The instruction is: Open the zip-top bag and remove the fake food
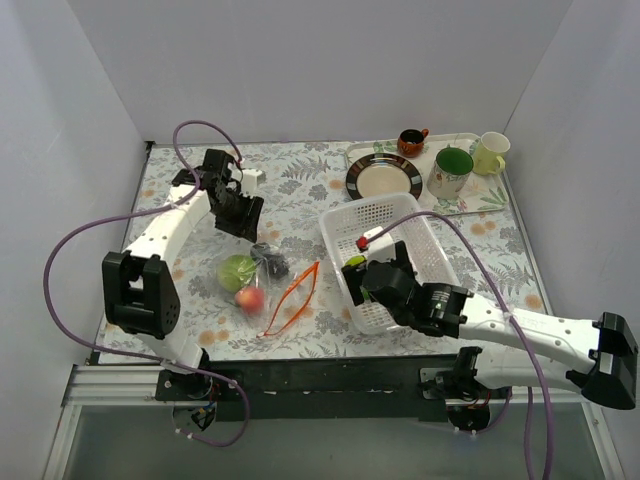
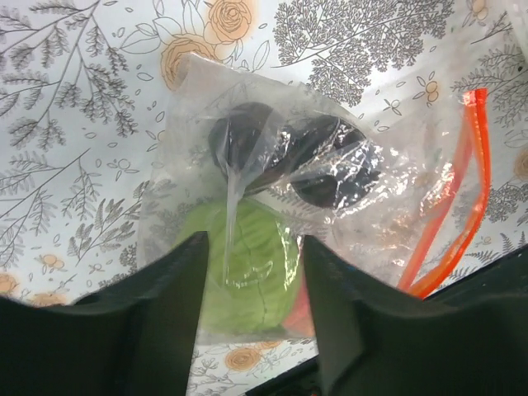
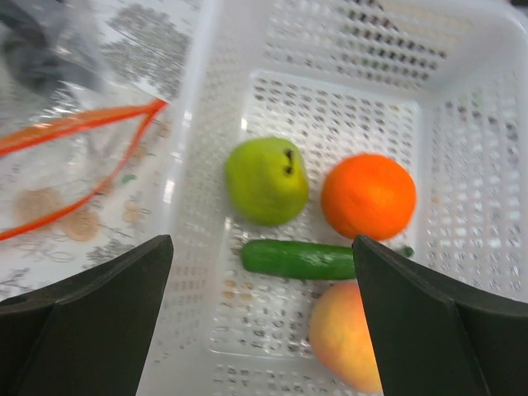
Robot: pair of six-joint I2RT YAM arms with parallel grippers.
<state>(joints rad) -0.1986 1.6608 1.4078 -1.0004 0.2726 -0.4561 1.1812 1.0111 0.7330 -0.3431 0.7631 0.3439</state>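
Note:
The zip-top bag (image 1: 262, 283) lies on the floral table, its orange-red zip strip (image 1: 296, 296) gaping open toward the basket. Inside it are a green piece (image 2: 243, 264), two dark pieces (image 2: 330, 169) and a pink-red piece (image 1: 249, 298). My left gripper (image 1: 247, 226) hovers over the bag's far end, open; in the left wrist view its fingers (image 2: 165, 297) frame the green piece without gripping. My right gripper (image 1: 364, 272) is open and empty above the white mesh basket (image 1: 380, 206). The basket holds a green pear (image 3: 266, 180), an orange (image 3: 368, 196), a cucumber (image 3: 299, 258) and a peach (image 3: 346, 334).
A tray (image 1: 468, 204) at the back right carries a dark-rimmed plate (image 1: 384, 176), a green mug (image 1: 450, 172), a pale yellow cup (image 1: 490, 152) and a small brown cup (image 1: 411, 141). White walls enclose the table on three sides.

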